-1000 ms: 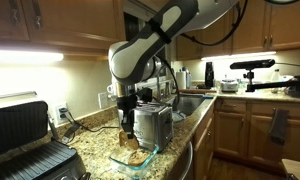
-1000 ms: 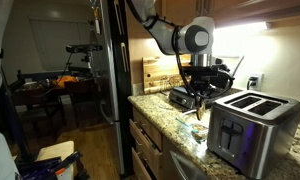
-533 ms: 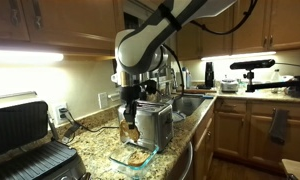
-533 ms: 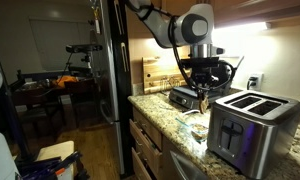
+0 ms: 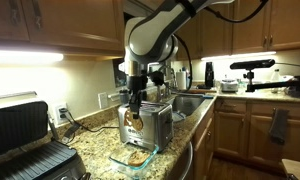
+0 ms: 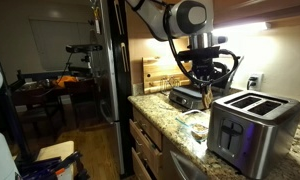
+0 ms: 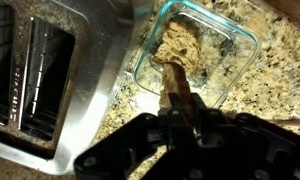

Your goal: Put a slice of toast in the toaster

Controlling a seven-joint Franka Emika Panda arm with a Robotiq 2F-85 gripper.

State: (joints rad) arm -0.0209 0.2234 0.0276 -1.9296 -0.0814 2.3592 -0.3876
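My gripper [image 7: 178,100] is shut on a golden-brown slice of toast [image 7: 173,78], held edge-on above a clear glass dish [image 7: 240,40]. Another slice [image 7: 186,45] lies in the dish. The stainless-steel toaster [image 7: 90,70] stands just left of the dish in the wrist view, its dark slots [image 7: 35,80] open upward. In an exterior view my gripper [image 5: 133,106] hangs with the toast [image 5: 131,121] beside the toaster [image 5: 155,125], over the dish [image 5: 133,158]. It also shows behind the toaster [image 6: 248,128] as my gripper [image 6: 205,97].
A black-and-silver contact grill [image 5: 25,140] stands on the granite counter near the dish. A sink [image 5: 193,103] lies beyond the toaster. A wooden board [image 6: 155,72] and a dark appliance [image 6: 183,97] stand at the back of the counter. Cabinets hang overhead.
My gripper has risen from the glass dish with the slice of toast in it and shifted slightly toward the toaster.
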